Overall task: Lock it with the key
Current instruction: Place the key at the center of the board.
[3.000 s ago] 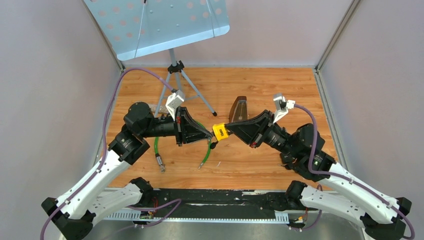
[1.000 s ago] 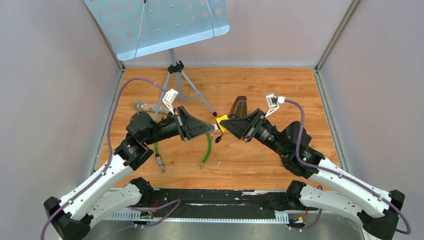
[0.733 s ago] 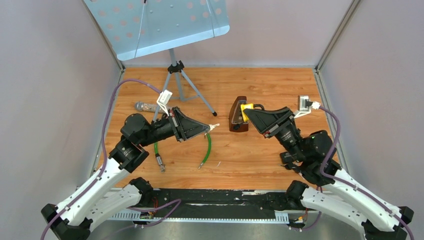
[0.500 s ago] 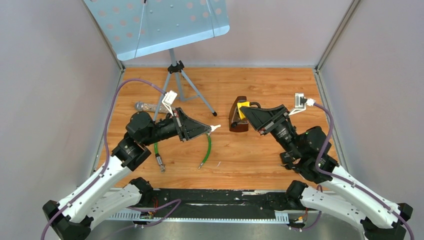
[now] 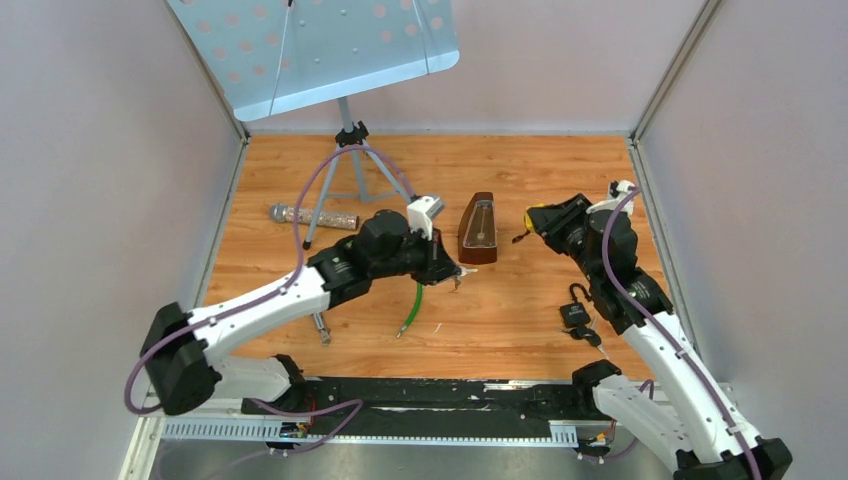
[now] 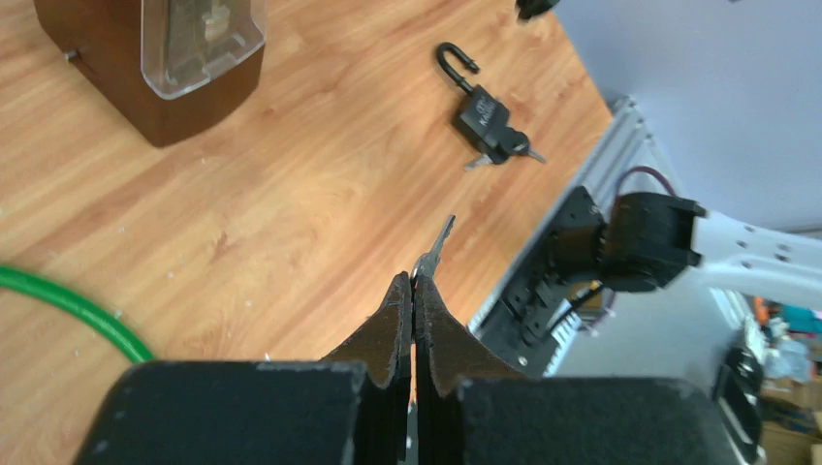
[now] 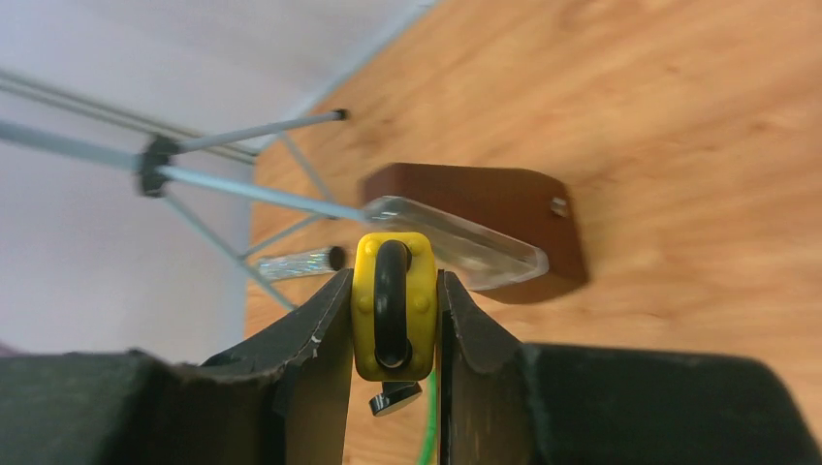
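**Work surface.** The table (image 5: 520,170) is orange wood-grain laminate. A ribbed metal rail (image 5: 400,430) runs along its near edge, and plain pale walls (image 5: 110,150) enclose the other three sides.

**Near zone.** A black padlock (image 6: 488,114) lies flat on the right with its shackle swung open and keys in its base. A glossy green cable (image 5: 412,303) with metal plug ends lies left of centre.

**Middle zone.**
- The left gripper (image 6: 414,281) has its fingers pressed together on the head of a flat silver key (image 6: 436,247). The blade projects forward, clear of the table.
- The right gripper (image 7: 393,276) clamps the flanks of a yellow padlock (image 7: 393,325) with a black shackle, held above the table. A small dark part hangs below the padlock, too blurred to identify.
- A brown wooden metronome (image 5: 478,228), pyramid-shaped with a clear cover, sits between the two grippers.

**Far zone.** A glittery silver microphone (image 5: 312,215) lies at the left. Behind it stands a tripod music stand (image 5: 320,50) with a perforated pale-blue desk.

**Change over the last half second.**
- The left arm has stretched rightward, bringing the key to the metronome's near side.
- The right gripper has drawn away from the metronome toward the right wall.
- The black padlock, previously covered by the right arm, is now exposed.
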Controlling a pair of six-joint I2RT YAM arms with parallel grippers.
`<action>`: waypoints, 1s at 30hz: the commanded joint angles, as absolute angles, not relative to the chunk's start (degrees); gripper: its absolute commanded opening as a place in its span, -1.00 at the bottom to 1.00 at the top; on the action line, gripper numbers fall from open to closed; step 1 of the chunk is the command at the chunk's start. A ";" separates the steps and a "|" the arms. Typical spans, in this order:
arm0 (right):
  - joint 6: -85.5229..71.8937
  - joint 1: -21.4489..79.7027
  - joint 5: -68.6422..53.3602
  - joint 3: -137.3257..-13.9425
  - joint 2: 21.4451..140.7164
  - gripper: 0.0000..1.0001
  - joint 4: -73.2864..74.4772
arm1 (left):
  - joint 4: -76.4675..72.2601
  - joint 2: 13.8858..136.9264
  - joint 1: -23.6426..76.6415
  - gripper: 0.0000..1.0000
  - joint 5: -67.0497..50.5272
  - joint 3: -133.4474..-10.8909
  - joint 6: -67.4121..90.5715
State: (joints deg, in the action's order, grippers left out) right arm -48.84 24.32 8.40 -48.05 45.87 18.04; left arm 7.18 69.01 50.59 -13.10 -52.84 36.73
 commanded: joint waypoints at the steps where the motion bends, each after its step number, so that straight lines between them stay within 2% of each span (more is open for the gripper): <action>1: -50.45 15.90 1.14 -44.39 45.45 -1.00 19.94 | 4.36 79.56 53.53 -1.00 -3.78 -60.30 30.36; 7: -49.19 4.87 -0.55 -38.74 51.67 -1.00 18.18 | 3.55 98.68 56.02 -1.00 2.48 -74.74 28.97; 12: -45.57 1.46 -2.84 -37.60 57.68 -1.00 12.62 | 3.00 113.62 56.78 -1.00 4.38 -87.86 28.42; 16: -44.08 0.80 -4.18 -36.64 62.76 -0.99 10.06 | 3.77 121.81 56.99 -1.00 6.54 -95.97 28.71; 22: -44.12 -1.36 -8.57 -35.32 70.54 -0.90 5.43 | 0.42 128.43 56.97 -1.00 6.03 -101.38 29.63; 25: -44.25 -1.74 -9.58 -35.83 73.82 -0.89 4.74 | -1.05 129.63 57.04 -0.91 6.07 -101.05 30.64; 30: -45.05 -1.93 -9.80 -36.30 77.17 -0.83 4.40 | -3.20 129.98 57.23 -0.57 6.70 -98.13 31.70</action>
